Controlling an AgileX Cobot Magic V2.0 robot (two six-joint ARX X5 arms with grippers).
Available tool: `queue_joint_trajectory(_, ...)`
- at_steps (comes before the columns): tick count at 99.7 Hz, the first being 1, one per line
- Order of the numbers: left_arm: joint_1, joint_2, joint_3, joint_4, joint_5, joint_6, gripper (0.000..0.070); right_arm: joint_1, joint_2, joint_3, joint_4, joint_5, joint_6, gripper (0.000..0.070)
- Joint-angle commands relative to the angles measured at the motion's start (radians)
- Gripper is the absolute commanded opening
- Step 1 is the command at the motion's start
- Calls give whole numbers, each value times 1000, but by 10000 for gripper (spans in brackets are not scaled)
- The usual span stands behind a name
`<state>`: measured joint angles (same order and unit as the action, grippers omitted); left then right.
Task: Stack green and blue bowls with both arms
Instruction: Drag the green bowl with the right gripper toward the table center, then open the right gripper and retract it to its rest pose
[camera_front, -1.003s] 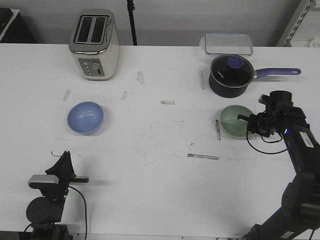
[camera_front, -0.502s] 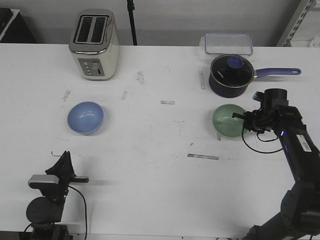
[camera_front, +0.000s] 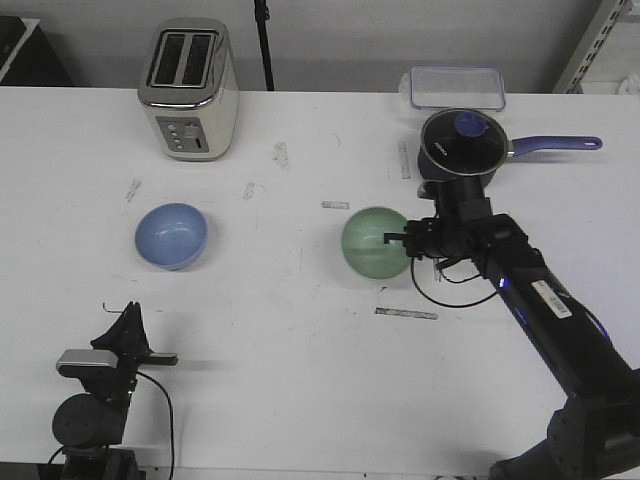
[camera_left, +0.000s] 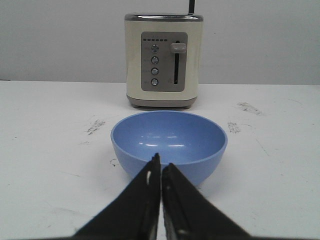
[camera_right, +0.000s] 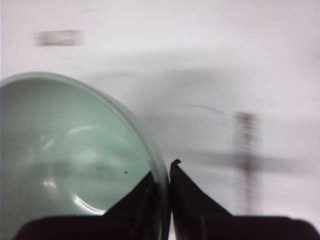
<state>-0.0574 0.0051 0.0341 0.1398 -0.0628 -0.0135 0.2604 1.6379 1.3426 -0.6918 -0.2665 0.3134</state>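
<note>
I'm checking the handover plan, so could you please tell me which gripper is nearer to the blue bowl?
Left. The left gripper sits shut just on the near side of the blue bowl. The right gripper is far across the table, clamped on the green bowl.

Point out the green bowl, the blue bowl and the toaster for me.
green bowl (camera_front: 372, 243), front view, middle of its inside.
blue bowl (camera_front: 171, 234), front view, middle of its inside.
toaster (camera_front: 190, 100), front view, its front face.

Toaster (camera_front: 188, 89), saucepan (camera_front: 460, 150), lidded container (camera_front: 455, 87)
</note>
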Motion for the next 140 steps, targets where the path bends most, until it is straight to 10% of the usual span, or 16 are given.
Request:
queue_joint_trajectory(1,-2,-2,-22,12,1,2,3,56,9,11,29,-5,67,6)
queue_joint_trajectory(34,-2,-2,-22,12,1,2,3,208,78,11,61,65,271,6)
queue_joint_trajectory(105,-2,-2,-22,12,0,2,3,241,164,11,115,109,281,12)
queue_joint_trajectory(127,-2,-2,-22,13,1,2,3,245,151,11,118,111,281,261)
queue_joint_trajectory(140,-2,-2,-22,12,1,2,3,244,119,11,125,116,279,288)
